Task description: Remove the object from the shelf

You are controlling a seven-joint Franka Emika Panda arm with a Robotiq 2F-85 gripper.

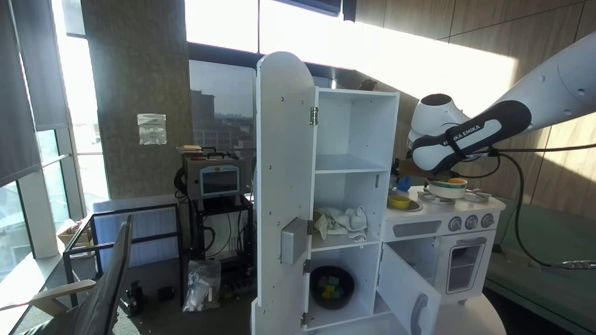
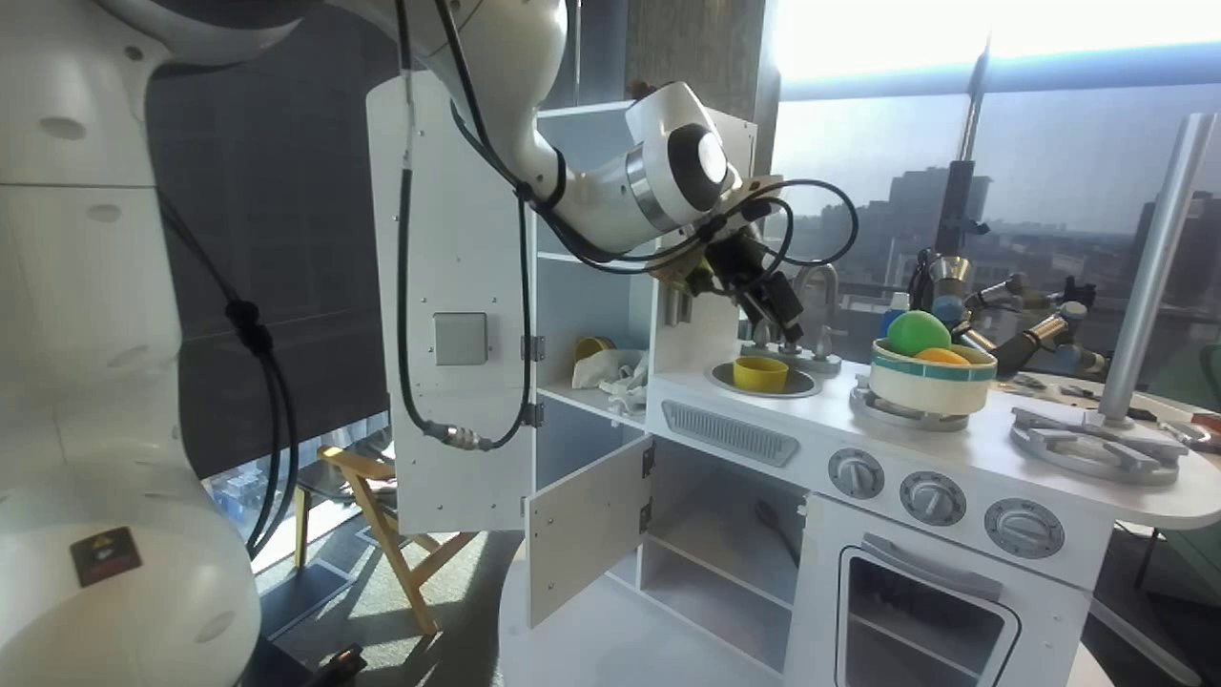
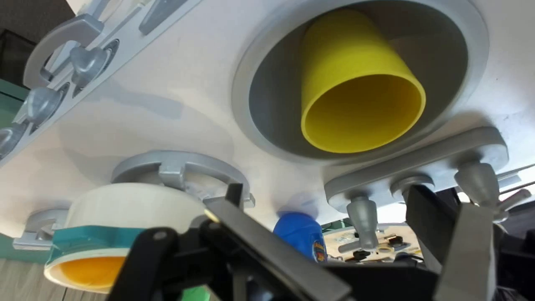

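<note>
The white shelf unit point(image 1: 349, 164) stands with its tall door open. A crumpled white cloth point(image 1: 347, 218) lies on its middle shelf beside a yellowish round container point(image 2: 593, 348). A black bowl point(image 1: 332, 287) with green and yellow pieces sits in the bottom compartment. My gripper point(image 3: 328, 198) is open and empty. In an exterior view the gripper point(image 2: 790, 324) points down over the toy sink, outside the shelf. A yellow cup point(image 3: 334, 62) stands in the sink point(image 3: 271, 113), apart from the fingers; it also shows in both exterior views point(image 1: 398, 202) point(image 2: 760, 375). The gripper's fingers are hidden in an exterior view.
A grey faucet point(image 2: 828, 286) stands behind the sink, with a blue bottle point(image 3: 299, 234) near it. A white pot with a teal band point(image 2: 933, 386) holds green and orange round things on a burner. The tall door point(image 1: 284, 186) and a low cabinet door point(image 2: 587, 534) stand open.
</note>
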